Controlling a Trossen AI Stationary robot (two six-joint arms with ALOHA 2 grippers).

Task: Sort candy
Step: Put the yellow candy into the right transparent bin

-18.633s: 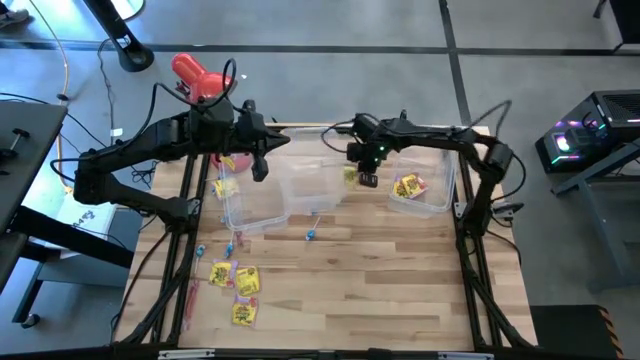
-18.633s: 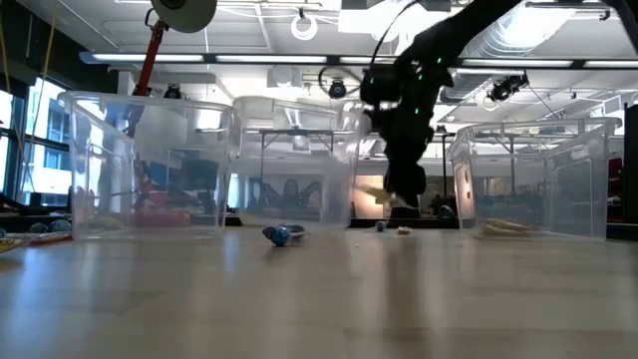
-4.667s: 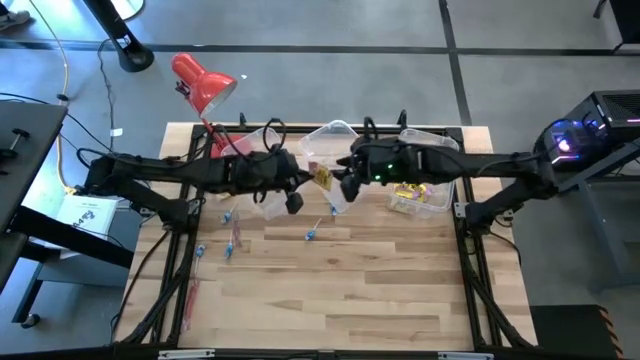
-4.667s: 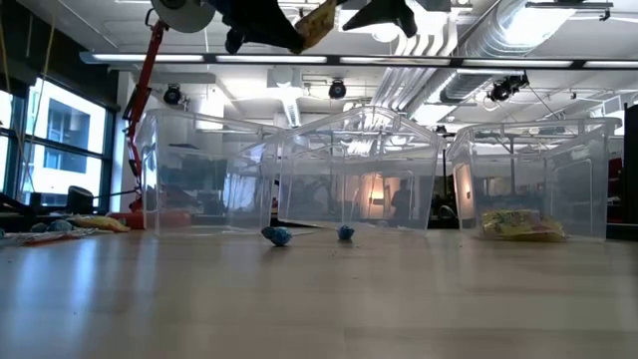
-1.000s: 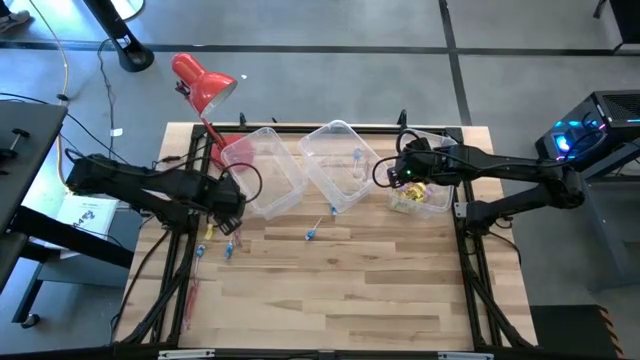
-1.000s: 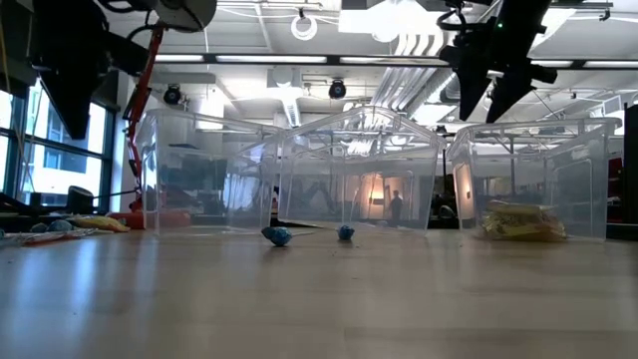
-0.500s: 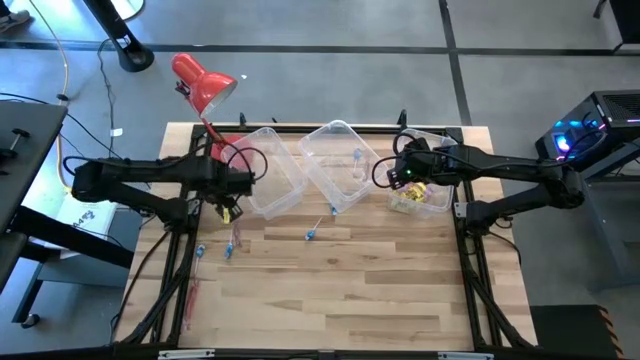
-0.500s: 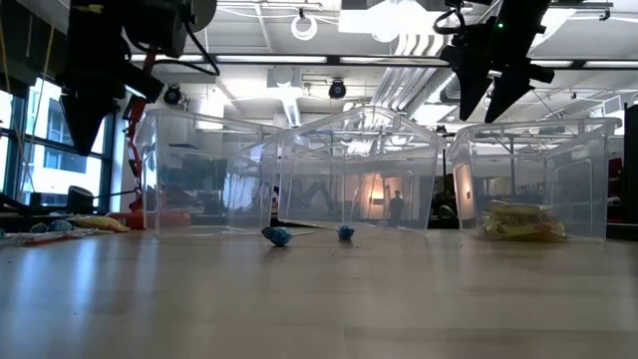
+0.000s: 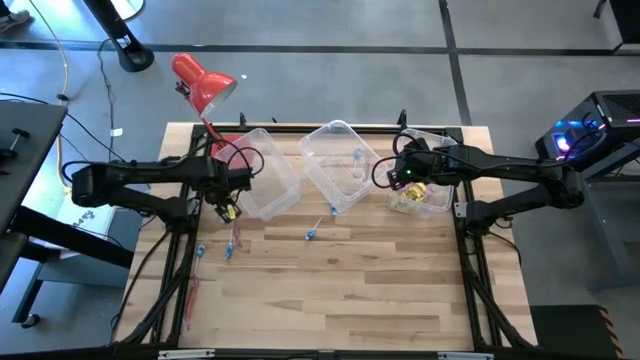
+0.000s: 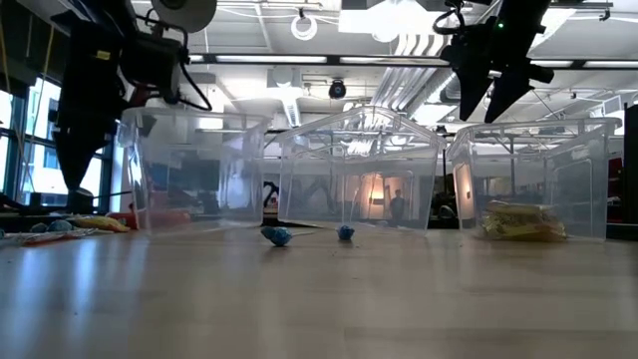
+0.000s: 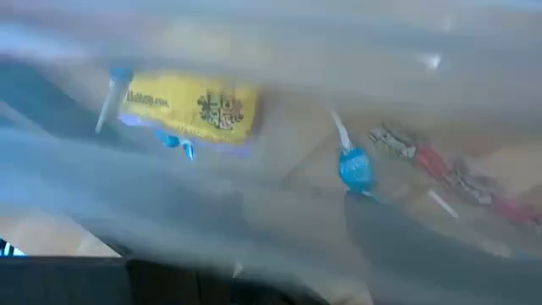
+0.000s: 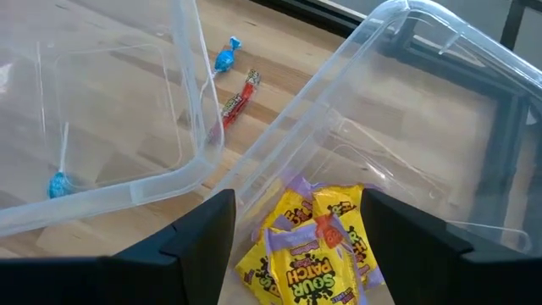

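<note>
My left gripper [image 9: 226, 203] hangs at the near left corner of the left clear bin [image 9: 268, 180]; I cannot tell whether it touches the bin. Its wrist view looks through blurred clear plastic at a yellow packet [image 11: 190, 110], a blue sweet on a stick [image 11: 354, 167] and red sticks [image 11: 440, 165], all lying on the table. My right gripper [image 12: 296, 246] stands open above the right bin [image 12: 398, 17], over the yellow packets [image 12: 309, 241] lying in it. It shows in the low view too, as my right gripper [image 10: 480, 112].
The middle bin [image 9: 335, 128] stands between the other two and is empty. Loose blue sweets [image 10: 277, 235] and a red stick [image 12: 239, 97] lie on the wood near it. More candy [image 9: 228, 250] lies at the table's left. A red lamp [image 9: 200, 80] stands far left.
My left gripper has gone toward the table's far edge and a little right, up to the left bin's near left corner. In the low view the left bin has shifted a little toward the left.
</note>
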